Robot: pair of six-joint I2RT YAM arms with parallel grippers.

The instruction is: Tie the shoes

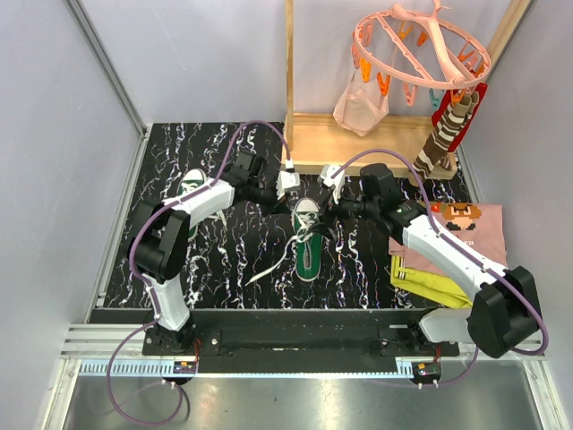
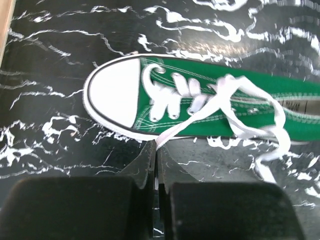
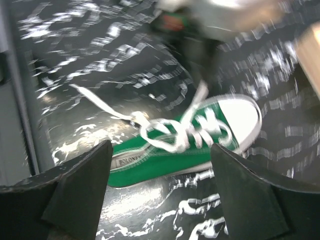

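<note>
One green sneaker [image 1: 307,240] lies mid-table with its white toe cap pointing away from the arm bases. It also shows in the left wrist view [image 2: 215,107] and the right wrist view [image 3: 170,155]. Its white laces [image 2: 235,107] are loosely looped, and one end trails across the table [image 1: 267,269]. My left gripper [image 2: 156,147] is shut on a lace strand beside the shoe's toe [image 1: 291,204]. My right gripper [image 3: 161,150] is open and empty, just right of the shoe [image 1: 329,213]. The second sneaker [image 1: 192,184] lies at the far left, partly hidden by my left arm.
A wooden frame [image 1: 358,143] stands at the back. It carries a pink clip hanger [image 1: 421,45], a beige garment [image 1: 363,103] and a striped sock [image 1: 448,134]. A pink printed cloth [image 1: 466,224] and a yellow cloth [image 1: 430,282] lie to the right.
</note>
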